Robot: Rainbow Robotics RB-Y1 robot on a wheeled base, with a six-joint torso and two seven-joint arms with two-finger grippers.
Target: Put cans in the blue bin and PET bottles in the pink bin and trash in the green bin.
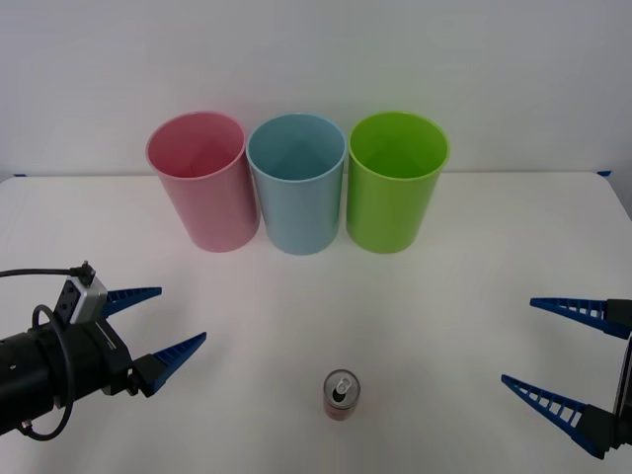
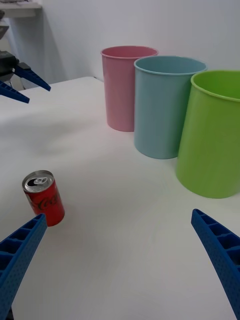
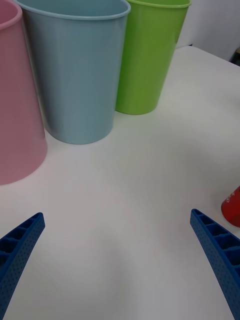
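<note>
The left hand (image 1: 156,324) hung low over the white surface (image 1: 425,326) at about nine o'clock, its blue ribbed fingers spread and holding nothing. At the far edge, from eleven to one o'clock, stood three tall tapered plastic bins in a tight row: the pink bin (image 1: 202,183), the light-blue bin (image 1: 297,185) in the middle, then the lime-green bin (image 1: 395,183). The small red drink can with its silver top (image 1: 341,395) stood upright at six o'clock, apart from everything, between the two hands. The right hand (image 1: 546,347) waited at about four o'clock, likewise spread and empty. Judging from this, an off-centre closing could tip the light can and send it rolling, and because the bins crowd together, a careless release might drop it into the pink or green one.
</note>
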